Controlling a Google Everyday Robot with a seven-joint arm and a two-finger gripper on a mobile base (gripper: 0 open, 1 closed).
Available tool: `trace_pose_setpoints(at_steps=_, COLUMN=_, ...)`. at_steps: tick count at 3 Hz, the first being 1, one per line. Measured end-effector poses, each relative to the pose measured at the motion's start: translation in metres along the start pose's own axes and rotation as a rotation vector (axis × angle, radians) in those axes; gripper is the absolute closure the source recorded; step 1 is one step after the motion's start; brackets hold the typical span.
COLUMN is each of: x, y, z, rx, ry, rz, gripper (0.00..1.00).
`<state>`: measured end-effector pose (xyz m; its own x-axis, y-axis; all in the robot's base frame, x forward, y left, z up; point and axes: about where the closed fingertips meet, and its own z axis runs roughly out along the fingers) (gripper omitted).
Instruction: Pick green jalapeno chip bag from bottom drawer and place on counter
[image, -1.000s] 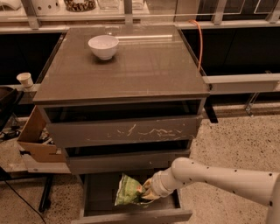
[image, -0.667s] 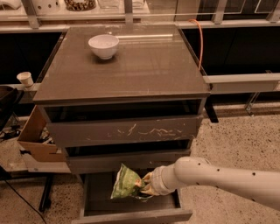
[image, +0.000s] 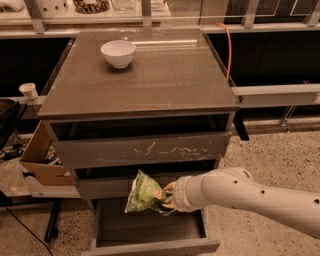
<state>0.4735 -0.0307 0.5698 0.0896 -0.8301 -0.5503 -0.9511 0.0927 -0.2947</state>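
**A:** Which step were we on?

**B:** The carry, by our reckoning. Our hand (image: 166, 198) was closed on the right edge of the green jalapeno chip bag (image: 144, 192). The bag hung upright in the air above the open bottom drawer (image: 150, 247), level with the middle drawer front (image: 102, 186) and just before it. We could not tell whether it brushed that front.

**A:** So nothing had reached the tabletop (image: 150, 80)?

**B:** No. Only the white bowl (image: 118, 52) stood there, near the back, just left of centre.

**A:** What did the next move ask of us?

**B:** A good climb, we judged. The bag had to pass the scratched drawer front (image: 145, 150) and the overhanging lip above it. So we thought it wise to draw outward first, then rise, then carry in over the bare near part and let go well apart from the bowl. The bag looked light and crinkly, so a grip on one edge might let it swing.

**A:** And our arm (image: 250, 192)?

**B:** It stretched in low from the right, the forearm nearly level. The wrist sat at middle-drawer height and the hand pointed left toward the cabinet.
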Motion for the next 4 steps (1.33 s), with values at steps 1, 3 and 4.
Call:
trace_pose_setpoints(at_steps=1, x=-0.001, y=0.0, z=0.0, rx=-0.001, ry=0.0, rz=0.0, gripper=1.0)
trace_pose_setpoints(at_steps=3, x=-0.04, y=-0.043, z=-0.062, rx=-0.001, ry=0.06, rz=0.037, gripper=1.0)
trace_pose_setpoints(at_steps=4, x=-0.058, y=-0.067, z=-0.095, rx=-0.002, ry=0.118, rz=0.054, gripper=1.0)
